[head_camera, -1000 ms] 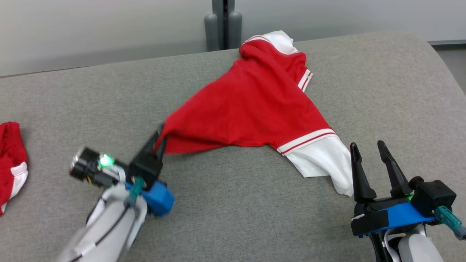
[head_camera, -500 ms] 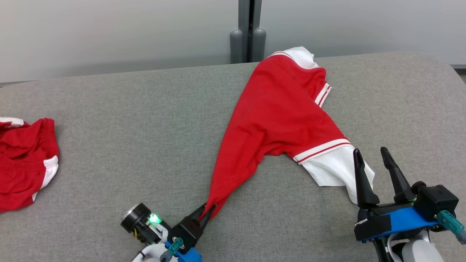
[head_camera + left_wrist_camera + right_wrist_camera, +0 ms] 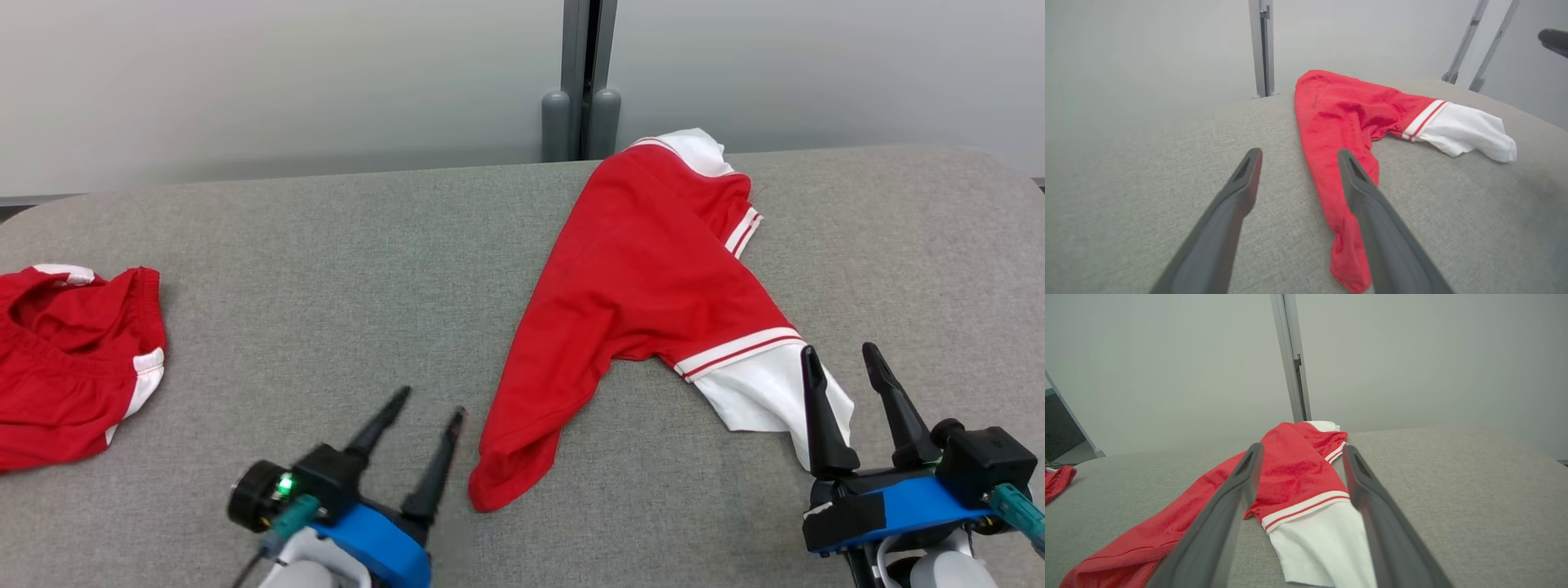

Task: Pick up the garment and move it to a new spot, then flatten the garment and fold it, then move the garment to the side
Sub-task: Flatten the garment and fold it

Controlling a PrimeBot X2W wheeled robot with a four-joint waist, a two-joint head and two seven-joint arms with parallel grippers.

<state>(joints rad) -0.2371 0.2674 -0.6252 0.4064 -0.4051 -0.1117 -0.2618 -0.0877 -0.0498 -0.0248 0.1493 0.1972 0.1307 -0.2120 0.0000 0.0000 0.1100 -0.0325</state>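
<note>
The garment (image 3: 645, 302) is a red shirt with white sleeves and striped cuffs, lying stretched on the grey table (image 3: 326, 269) from the far edge toward me. Its red corner rests on the cloth just right of my left gripper (image 3: 429, 404), which is open and empty. In the left wrist view the garment (image 3: 1339, 122) runs past the right finger (image 3: 1372, 204). My right gripper (image 3: 841, 359) stands open over the white sleeve (image 3: 759, 384); in the right wrist view the sleeve (image 3: 1314, 535) lies between and below its fingers, untouched.
A second red and white garment (image 3: 73, 359) lies bunched at the table's left edge. A grey post (image 3: 581, 82) stands behind the far edge against the pale wall. The table's right end curves off near my right gripper.
My left gripper pulled the garment's red corner toward me, then opened and let it drop on the table. The head camera shifted, so the whole scene moved right and down.
</note>
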